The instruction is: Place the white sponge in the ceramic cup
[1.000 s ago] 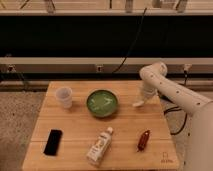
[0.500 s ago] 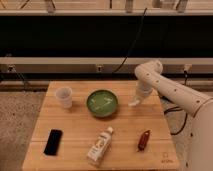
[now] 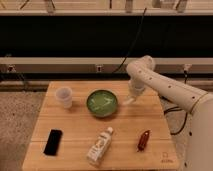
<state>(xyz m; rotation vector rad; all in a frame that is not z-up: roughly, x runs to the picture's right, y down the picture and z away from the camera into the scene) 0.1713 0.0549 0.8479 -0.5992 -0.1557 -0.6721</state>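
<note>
The claw (image 3: 130, 100) is seen over the tabletop (image 3: 125, 131), near its far edge, hung from an arm (image 3: 165, 91) that comes in from the side away from the cup. It is closed. A small pale block is pinched at its tip and is taken to be the white sponge (image 3: 128, 102), since no such block is seen elsewhere. Contact w/ the wood can't be told.

The green bowl (image 3: 102, 103) sits just beside the claw, directly btw. it and the ceramic cup (image 3: 64, 96). The cup stands upright, well apart from the claw, beyond the bowl. This is prob. why the sponge is held pinched at the tip, not deep in the jaws: it can then be dropped cleanly into a narrow mouth.

Nearer the camera than the claw, three things are laid flat:
- a white-and-tan bottle (image 3: 99, 146), on its side
- a black phone (image 3: 53, 142), out toward the cup side
- a small red-brown item (image 3: 144, 140), approx. in line w/ the claw

None of these lies in the claw-to-cup path.

Judged step: sponge gripped, carry to cup not yet done. Whether the claw is already lifted can't be told; the bowl rim must be cleared. Then a pass across the bowl is needed, w/ release only once the claw is centred above the cup. Main risks: sponge dropped into the bowl by mistake, or the light cup knocked over.
</note>
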